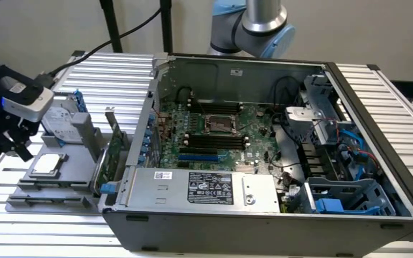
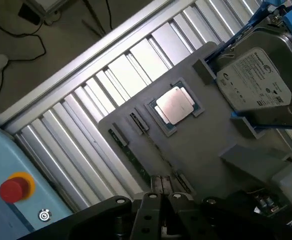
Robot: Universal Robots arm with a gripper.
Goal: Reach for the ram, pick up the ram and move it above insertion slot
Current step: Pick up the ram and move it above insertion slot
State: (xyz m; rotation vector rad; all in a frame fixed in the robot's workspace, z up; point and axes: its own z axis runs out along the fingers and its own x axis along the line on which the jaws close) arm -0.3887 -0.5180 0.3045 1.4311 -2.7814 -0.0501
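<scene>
The ram (image 2: 129, 154) is a thin green stick standing on edge in a groove of the grey holder tray (image 2: 206, 145), seen in the wrist view. My gripper (image 2: 164, 186) hangs above the tray's edge close to one end of the ram, its fingers shut together with nothing between them. In the exterior view the gripper (image 1: 16, 148) hovers at the left, over the left side of the same tray (image 1: 77, 177). The black insertion slots (image 1: 214, 141) lie on the motherboard inside the open computer case, far to the exterior view's right of the gripper.
The tray also carries a processor chip (image 1: 49, 164), a hard drive (image 1: 59, 126) and an upright green expansion card (image 1: 109, 156). The case wall (image 1: 146, 134) rises between tray and motherboard. A red stop button (image 2: 14, 188) sits beside the ribbed table.
</scene>
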